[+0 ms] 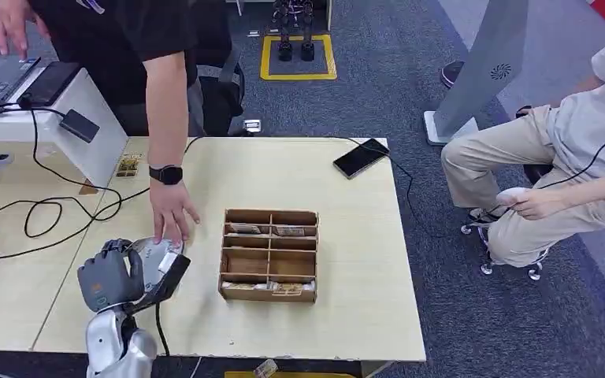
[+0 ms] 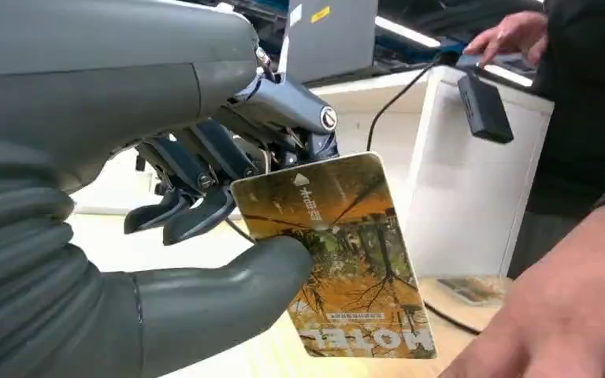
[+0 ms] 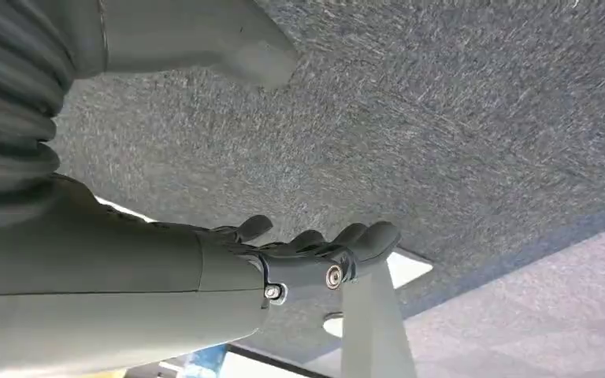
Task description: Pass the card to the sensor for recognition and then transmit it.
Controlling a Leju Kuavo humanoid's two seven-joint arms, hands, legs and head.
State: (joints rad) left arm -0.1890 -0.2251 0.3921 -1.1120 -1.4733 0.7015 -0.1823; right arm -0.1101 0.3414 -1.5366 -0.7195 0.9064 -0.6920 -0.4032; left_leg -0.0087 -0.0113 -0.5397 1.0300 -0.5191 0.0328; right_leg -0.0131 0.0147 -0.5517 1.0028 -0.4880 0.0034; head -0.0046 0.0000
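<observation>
Even overhead light falls on the tabletop (image 1: 347, 236) in the head view, with soft, short shadows and no harsh glare. In the left wrist view, ceiling strip lights glow at one o'clock; the person's hand (image 2: 575, 315) at five o'clock is blurred. The right wrist view shows evenly lit grey carpet (image 3: 457, 118).

box (image 1: 269, 255) mid-table (image 1: 362, 260), phone (image 1: 361, 157) behind it (far edge)
</observation>
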